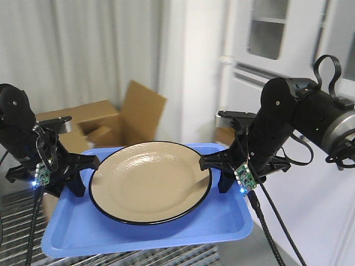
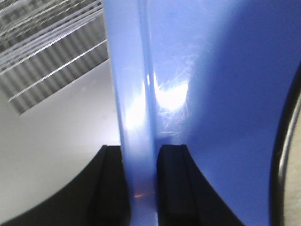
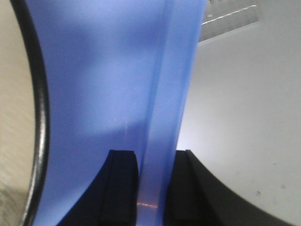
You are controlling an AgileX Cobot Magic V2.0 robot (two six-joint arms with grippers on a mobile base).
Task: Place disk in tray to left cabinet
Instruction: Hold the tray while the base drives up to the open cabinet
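- done, judging by the layout: disk (image 1: 150, 182) lying flat inside the blue tray (image 1: 144, 235), roughly central, with bare blue floor showing around it at the front and both sides.
- also done: left gripper (image 1: 87, 169) clamped on the tray's left rim and right gripper (image 1: 213, 169) clamped on its right rim, roughly level with each other.
- same from the left wrist: black fingers (image 2: 171, 183) pinched tight on either side of the blue rim, with the disk's dark edge at the far right.
- same from the right wrist: fingers (image 3: 123, 188) closed on the opposite rim with no gap, the disk's edge at the far left.
- the tray is lifted, not resting on the ribbed grey surface (image 1: 166, 257) below it.
- left to do, most likely: carry the loaded tray to the left cabinet and set it on a shelf.
- no sure sight of that cabinet here, only cardboard boxes (image 1: 105, 124) behind and a white glazed unit (image 1: 272, 33) at upper right.
- writing: none legible.
- small green circuit boards (image 1: 41, 174) with a lit spot by each gripper, too small to read.
- no brand or label visible on disk or tray.
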